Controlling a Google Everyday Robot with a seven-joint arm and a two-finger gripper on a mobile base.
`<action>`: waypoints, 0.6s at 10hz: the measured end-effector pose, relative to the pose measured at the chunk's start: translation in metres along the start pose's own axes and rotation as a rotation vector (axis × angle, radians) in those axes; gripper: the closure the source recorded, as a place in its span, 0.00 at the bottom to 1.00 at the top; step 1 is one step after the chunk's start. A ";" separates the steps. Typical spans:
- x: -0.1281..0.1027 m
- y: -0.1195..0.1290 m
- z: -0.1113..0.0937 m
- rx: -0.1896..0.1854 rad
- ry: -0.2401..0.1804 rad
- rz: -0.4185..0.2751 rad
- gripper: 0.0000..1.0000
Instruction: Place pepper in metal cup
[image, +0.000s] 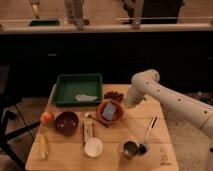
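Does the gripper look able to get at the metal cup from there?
Probably yes: the gripper hangs beside the orange bowl, and only bare tabletop lies between it and the metal cup.

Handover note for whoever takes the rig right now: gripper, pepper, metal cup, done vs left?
Gripper: low over the far right part of the table, just right of the orange bowl. I cannot tell whether it holds anything.
Pepper: I cannot tell which object it is.
Metal cup: upright near the front edge, right of the white cup, with the spoon head beside it.
Done: nothing visible; the pepper is not in the cup.
Left: reach the pepper, grasp it, carry it to the cup, release.
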 end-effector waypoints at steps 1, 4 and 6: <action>0.006 -0.006 0.003 -0.002 0.010 0.001 0.42; 0.022 -0.017 0.003 0.018 0.024 0.004 0.20; 0.026 -0.021 0.003 0.055 0.025 -0.010 0.20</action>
